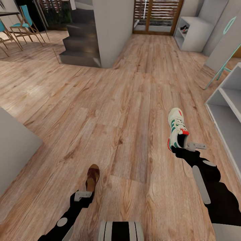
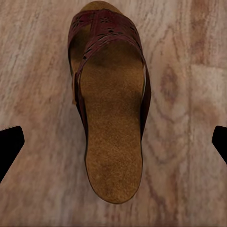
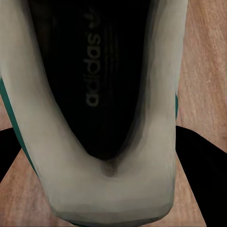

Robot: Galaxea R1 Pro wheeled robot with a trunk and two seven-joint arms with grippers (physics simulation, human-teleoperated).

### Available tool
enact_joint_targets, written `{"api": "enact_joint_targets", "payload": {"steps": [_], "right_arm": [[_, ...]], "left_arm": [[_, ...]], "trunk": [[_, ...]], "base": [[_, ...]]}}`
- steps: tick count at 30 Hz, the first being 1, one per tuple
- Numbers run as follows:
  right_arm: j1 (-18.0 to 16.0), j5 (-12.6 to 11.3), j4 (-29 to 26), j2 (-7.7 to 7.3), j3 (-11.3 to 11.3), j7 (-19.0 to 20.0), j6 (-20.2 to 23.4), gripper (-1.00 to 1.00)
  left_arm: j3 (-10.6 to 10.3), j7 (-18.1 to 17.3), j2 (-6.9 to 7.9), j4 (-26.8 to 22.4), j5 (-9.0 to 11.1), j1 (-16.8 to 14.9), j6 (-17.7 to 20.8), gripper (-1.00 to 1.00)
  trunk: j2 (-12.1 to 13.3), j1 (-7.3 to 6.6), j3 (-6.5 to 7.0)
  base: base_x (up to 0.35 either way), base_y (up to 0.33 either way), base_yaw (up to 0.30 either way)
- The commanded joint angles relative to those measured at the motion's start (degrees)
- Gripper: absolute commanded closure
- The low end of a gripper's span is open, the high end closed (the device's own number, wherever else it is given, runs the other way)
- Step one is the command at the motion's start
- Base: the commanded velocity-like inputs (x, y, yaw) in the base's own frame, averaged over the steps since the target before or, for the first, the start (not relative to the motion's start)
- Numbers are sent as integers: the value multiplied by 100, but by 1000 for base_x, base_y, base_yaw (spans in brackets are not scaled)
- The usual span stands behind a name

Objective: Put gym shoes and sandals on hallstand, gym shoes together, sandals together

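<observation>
Left claw down at floor level, shoes in reach!
Left gripper (image 2: pixel 113 146) spread wide over sandal (image 1: pixel 92 176), near left; right gripper (image 1: pixel 186 144) holding gym shoe (image 1: pixel 176 132) up by heel. Next: clamp, lift, carry right to hallstand (image 1: pixel 226 115).

Sneaker (image 1: pixel 176 131) held up & brown sandal (image 1: pixel 92 176) on floor (image 1: pixel 117 110) (well apart).

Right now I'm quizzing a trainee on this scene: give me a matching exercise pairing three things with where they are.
Things:
1. dark brown perforated-leather sandal
2. cream-white sneaker with green stripes
3. white open-shelf shoe rack

Places:
A. along the head view's right edge
B. at the right gripper
C. on the wood floor before the left gripper

Pairs: 1-C, 2-B, 3-A
</observation>
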Motion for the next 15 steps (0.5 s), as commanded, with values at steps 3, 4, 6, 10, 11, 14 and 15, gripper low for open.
{"api": "enact_joint_targets", "payload": {"steps": [3,4,6,10,11,14,15], "right_arm": [[-3,-58,-7,-2,7,-54,24,100],[-3,-58,-6,-2,5,-54,23,100],[-3,-58,-10,-2,6,-54,24,100],[-3,-58,-13,-2,7,-54,24,100],[-3,-58,-13,-2,8,-54,25,100],[-3,-58,-14,-2,8,-54,20,100],[-3,-58,-14,-2,8,-54,23,100]], "left_arm": [[-36,12,8,-3,60,-5,-63,-100],[-40,17,8,-10,59,-4,-79,-100],[-41,19,8,-12,57,-4,-86,-100],[-37,29,8,-15,53,-10,-92,-100],[-36,31,8,-17,53,-11,-91,-100],[-35,37,8,-29,54,-12,-95,-100],[-35,37,8,-66,53,-13,-95,-100]], "trunk": [[-6,6,-71],[-7,9,-93],[-10,14,-137],[-15,25,-226],[-16,27,-248],[-20,35,-314],[-22,37,-336]], "base": [[0,0,0],[0,0,0],[0,0,0],[0,0,0],[0,0,0],[0,0,0],[0,0,0]]}}
